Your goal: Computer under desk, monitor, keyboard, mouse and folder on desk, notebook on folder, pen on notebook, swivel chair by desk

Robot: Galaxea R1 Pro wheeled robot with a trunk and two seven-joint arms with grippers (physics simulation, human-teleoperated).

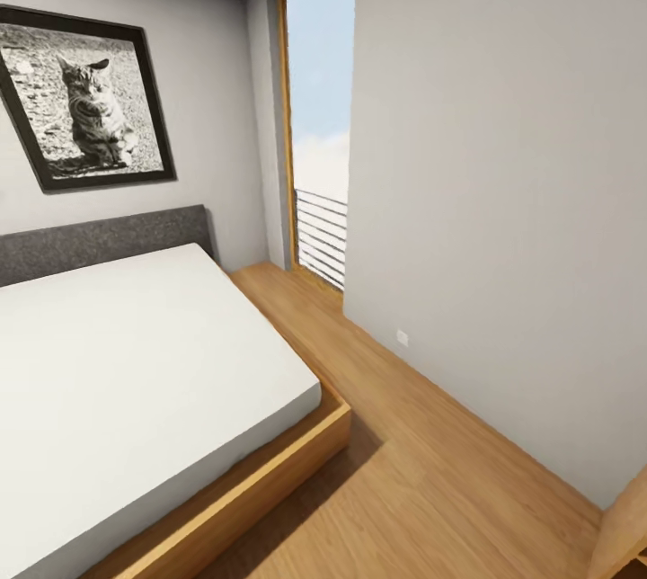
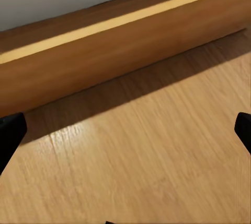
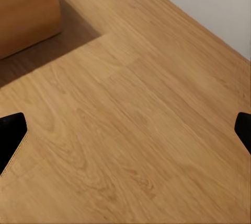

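Observation:
I am in the bedroom, facing a low wood-framed bed (image 1: 270, 471) with a white mattress (image 1: 135, 363) and a dark grey headboard (image 1: 99, 242). The desk, computer, monitor, keyboard, mouse, folder, notebook, pen and swivel chair are out of view. My left gripper (image 2: 125, 140) hangs open over the light wood floor (image 2: 146, 156) beside the bed frame (image 2: 104, 51), with its black fingertips (image 2: 10, 135) far apart. My right gripper (image 3: 125, 140) is also open above bare floor (image 3: 136, 119), with nothing between its fingertips (image 3: 11, 135).
A framed black-and-white cat picture (image 1: 85, 102) hangs above the headboard. A tall window with a railing (image 1: 319, 237) stands at the far corner. A pale grey wall (image 1: 503, 201) runs along the right, leaving a floor strip (image 1: 404, 471) beside the bed. A wooden furniture edge (image 1: 624, 525) shows at bottom right.

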